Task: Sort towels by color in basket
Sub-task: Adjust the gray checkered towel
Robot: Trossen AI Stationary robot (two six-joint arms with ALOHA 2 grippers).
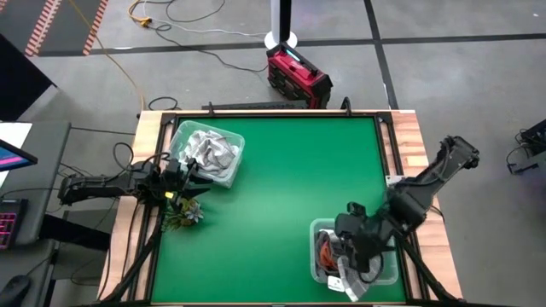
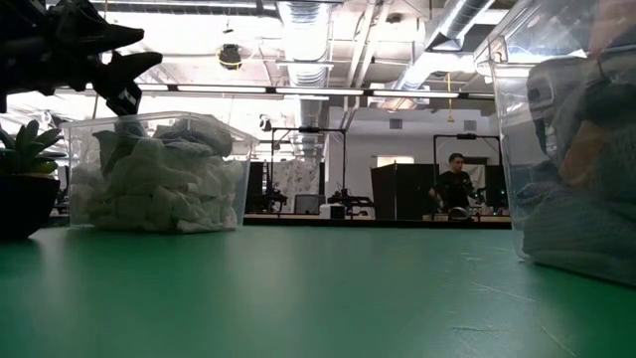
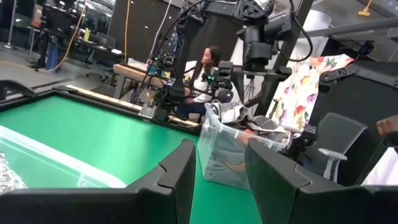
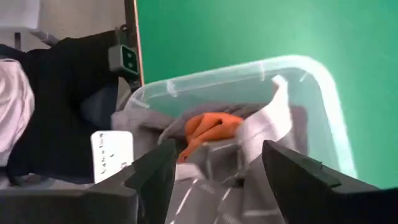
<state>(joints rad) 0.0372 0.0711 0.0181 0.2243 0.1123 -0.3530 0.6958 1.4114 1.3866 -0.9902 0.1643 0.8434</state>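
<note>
**Reaching for a towel at the near-right bin**

The right end effector (image 1: pixel 357 256) hangs just above the clear bin (image 1: pixel 317 228) at the near right corner of the green surface (image 1: pixel 290 179). Its two fingers stand wide apart and nothing is between them. Directly below them, in the right wrist view, lie a grey checked towel (image 4: pixel 211 190), a rust orange towel (image 4: pixel 208 127) and a light grey towel (image 4: pixel 273 124), all inside this bin. In the high view, part of a grey towel (image 1: pixel 351 286) seems to hang over the near rim of the bin.

The left end effector (image 1: pixel 175 181) waits at the left edge, just beside the second clear bin (image 1: pixel 232 143), which holds white and light grey towels (image 1: pixel 205 152). Its fingers are partly apart and empty. A small green plant (image 1: pixel 183 213) stands near it.

I judge the step in hand to be the grasping of a towel at the right bin. To do it well, the arm should go down to the cloth and close the fingers on it. The cloth at the rim may slip out; it would be wise to push it inwards before leaving. Orange among greys suggests this bin still needs sorting.
</note>
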